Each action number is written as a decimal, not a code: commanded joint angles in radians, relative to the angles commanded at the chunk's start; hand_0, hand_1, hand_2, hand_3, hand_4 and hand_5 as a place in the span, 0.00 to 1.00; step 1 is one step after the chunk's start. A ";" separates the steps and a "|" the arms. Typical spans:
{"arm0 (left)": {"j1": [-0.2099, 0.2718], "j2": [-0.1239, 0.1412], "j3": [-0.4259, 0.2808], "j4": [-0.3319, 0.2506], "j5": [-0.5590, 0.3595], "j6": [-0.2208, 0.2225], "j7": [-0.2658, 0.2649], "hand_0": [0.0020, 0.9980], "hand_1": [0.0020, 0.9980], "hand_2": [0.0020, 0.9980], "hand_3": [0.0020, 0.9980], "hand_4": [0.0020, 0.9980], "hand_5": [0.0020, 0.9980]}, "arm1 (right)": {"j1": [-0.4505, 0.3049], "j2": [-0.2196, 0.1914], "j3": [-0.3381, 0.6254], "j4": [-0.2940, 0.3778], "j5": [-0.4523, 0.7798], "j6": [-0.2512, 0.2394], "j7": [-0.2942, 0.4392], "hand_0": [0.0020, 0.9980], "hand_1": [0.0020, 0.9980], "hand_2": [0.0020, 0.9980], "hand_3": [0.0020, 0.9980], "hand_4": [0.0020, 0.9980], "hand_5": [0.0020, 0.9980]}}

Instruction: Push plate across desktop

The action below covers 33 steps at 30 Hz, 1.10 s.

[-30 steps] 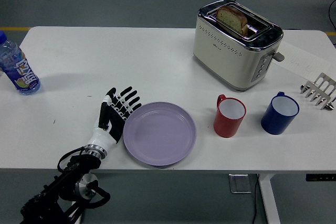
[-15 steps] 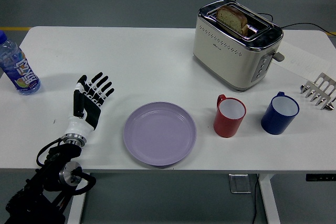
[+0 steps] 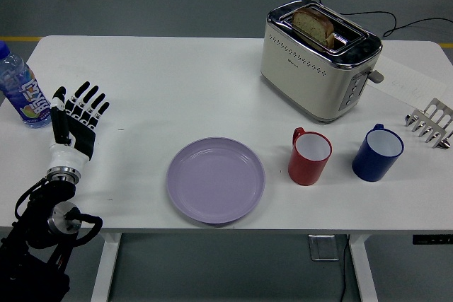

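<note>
Lilac plate (image 3: 215,179), bare, beside red mug (image 3: 310,155)

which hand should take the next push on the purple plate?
Left, probably. The left hand is the only one in view, open over the table's left end near the water bottle, with bare tabletop between it and the purple plate. The right arm isn't visible.

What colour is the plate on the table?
Pale lilac plate, plain, seen in the head view.
</note>
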 joint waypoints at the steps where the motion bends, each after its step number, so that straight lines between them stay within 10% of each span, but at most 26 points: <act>1: 0.004 0.007 -0.012 -0.002 -0.008 -0.005 0.012 0.74 0.75 0.73 0.68 0.58 1.00 | -0.001 0.000 -0.001 0.000 0.001 0.000 0.001 0.59 0.53 0.62 0.60 0.32 0.55; 14: 0.075 0.112 -0.177 -0.021 -0.093 -0.025 0.119 0.71 0.74 0.73 0.68 0.58 1.00 | -0.001 0.001 -0.009 -0.001 0.023 0.000 0.005 0.59 0.53 0.61 0.60 0.32 0.55; 33: 0.096 0.081 -0.322 -0.020 -0.104 -0.033 0.160 0.72 0.77 0.76 0.73 0.58 1.00 | -0.001 0.003 -0.007 -0.001 0.026 -0.003 0.004 0.59 0.53 0.61 0.60 0.32 0.54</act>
